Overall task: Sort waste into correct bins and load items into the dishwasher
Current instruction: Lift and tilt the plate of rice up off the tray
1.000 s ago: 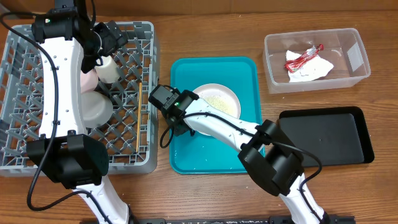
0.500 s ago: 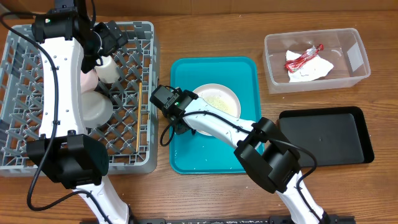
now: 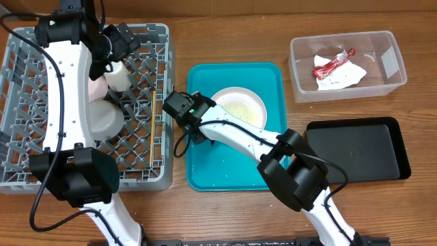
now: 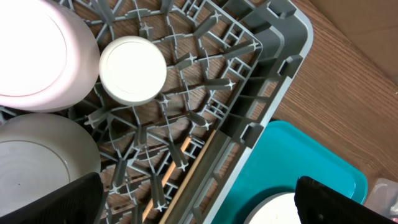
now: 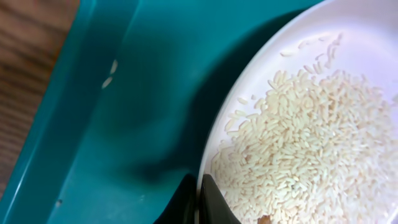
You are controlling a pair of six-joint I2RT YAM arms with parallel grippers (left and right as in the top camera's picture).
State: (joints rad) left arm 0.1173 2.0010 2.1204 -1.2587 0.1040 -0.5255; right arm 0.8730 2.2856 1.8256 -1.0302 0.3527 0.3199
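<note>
Overhead: right gripper point(image 3: 207, 132) meets a round pale pinkish-white plate point(image 3: 242, 108) on a flat teal tray point(image 3: 205, 167).
Left wrist: left gripper point(image 4: 199, 202) jaws spread wide above the grey lattice dish rack point(image 4: 249, 106). Right wrist: jaws pinch the plate's rim beside pale rice-like crumbs point(image 5: 298, 155).

Left claw point(image 4: 199, 202) spread wide, right claw point(image 5: 198, 200) clamped tight

Readable text: none, in any of the three views.
Red wrapper point(image 3: 333, 64): in the clear tub point(image 3: 395, 58), any print too small to make out.
Dish rack point(image 3: 20, 137), teal tray point(image 3: 225, 171), plate point(image 3: 239, 92), black tray point(image 3: 355, 150): plain, no lettering showing.
</note>
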